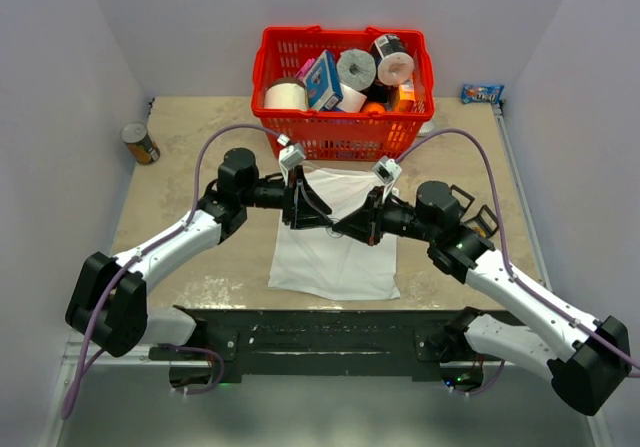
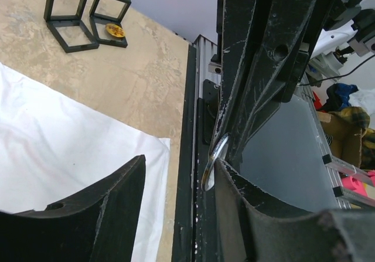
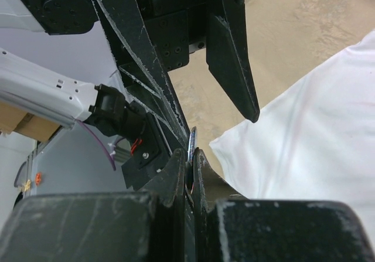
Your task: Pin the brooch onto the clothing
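While both arms meet over the middle of the table (image 1: 190,147), we see the right gripper (image 3: 188,156) pinched tight on a thin round piece that pokes out edge-on between its fingertips. We take this piece for the brooch (image 3: 192,140), though from this angle only a silvery rim shows.

The left gripper (image 2: 181,168) faces it with its jaws partly apart and grips nothing. From the left wrist view, the rim of the brooch sits right at the tip of one left finger, and the other finger stands well away from it.

The white T-shirt (image 1: 335,262) lies spread flat on the table beneath the two grippers, just in front of the red basket (image 1: 340,139). In both wrist views the brooch is apart from the cloth.

Past the shirt's right side, two black frames (image 2: 70,21) rest on the table, with a small orange-gold disc (image 2: 116,30) lying on one of them. A can (image 1: 140,143) stands near the table's far left corner.
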